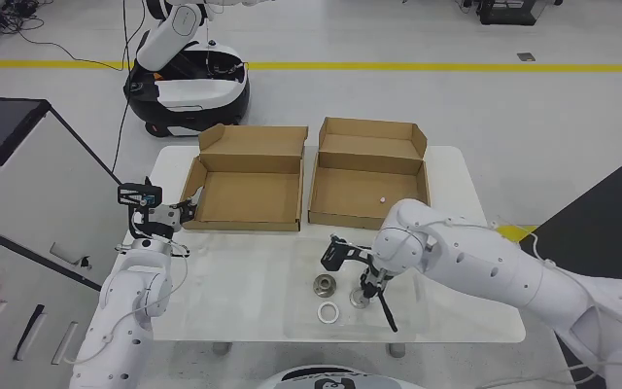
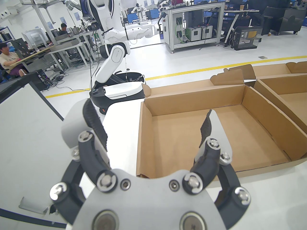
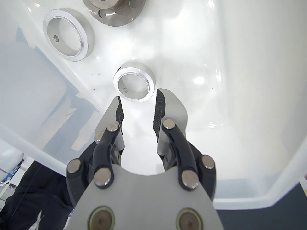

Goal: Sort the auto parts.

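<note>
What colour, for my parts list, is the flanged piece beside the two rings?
The flanged piece is dull brownish-grey metal; the right wrist view shows it best.

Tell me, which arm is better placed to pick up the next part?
Right. The right gripper is open just beside the small ring; the left gripper sits by the left box, far from it.

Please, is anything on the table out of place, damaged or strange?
Nothing stands out. The flanged hub, large ring and small ring lie flat in the clear tray on the table; the empty box and the box beside it look intact.
</note>
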Controlling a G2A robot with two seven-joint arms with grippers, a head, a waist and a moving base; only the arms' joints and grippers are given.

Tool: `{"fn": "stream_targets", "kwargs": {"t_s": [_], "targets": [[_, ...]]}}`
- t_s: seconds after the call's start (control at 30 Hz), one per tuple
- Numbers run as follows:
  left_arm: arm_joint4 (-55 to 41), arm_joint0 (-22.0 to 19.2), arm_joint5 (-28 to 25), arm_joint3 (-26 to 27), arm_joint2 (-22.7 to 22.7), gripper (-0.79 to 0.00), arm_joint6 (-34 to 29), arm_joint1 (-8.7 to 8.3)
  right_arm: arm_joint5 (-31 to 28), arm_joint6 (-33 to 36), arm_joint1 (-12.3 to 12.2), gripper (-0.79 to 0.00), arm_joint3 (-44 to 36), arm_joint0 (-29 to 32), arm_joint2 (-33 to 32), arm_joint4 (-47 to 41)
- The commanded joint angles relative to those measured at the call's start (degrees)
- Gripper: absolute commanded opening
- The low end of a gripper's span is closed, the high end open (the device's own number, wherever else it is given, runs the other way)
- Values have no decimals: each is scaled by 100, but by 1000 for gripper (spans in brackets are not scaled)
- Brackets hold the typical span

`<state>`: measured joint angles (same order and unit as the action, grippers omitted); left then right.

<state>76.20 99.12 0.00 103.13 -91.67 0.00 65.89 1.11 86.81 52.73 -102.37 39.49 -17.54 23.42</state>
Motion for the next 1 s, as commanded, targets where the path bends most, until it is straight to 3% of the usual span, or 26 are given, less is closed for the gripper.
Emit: {"fn": "stream_targets", "kwargs": {"t_s": [0.0, 0.97], "targets": [[0, 0, 0, 0, 0, 0, 0, 0, 3, -19, 25, -462, 21, 15, 17, 63], [0, 0, 0, 0, 0, 0, 0, 0, 108, -10, 198, -529, 193, 265, -86, 472]]}}
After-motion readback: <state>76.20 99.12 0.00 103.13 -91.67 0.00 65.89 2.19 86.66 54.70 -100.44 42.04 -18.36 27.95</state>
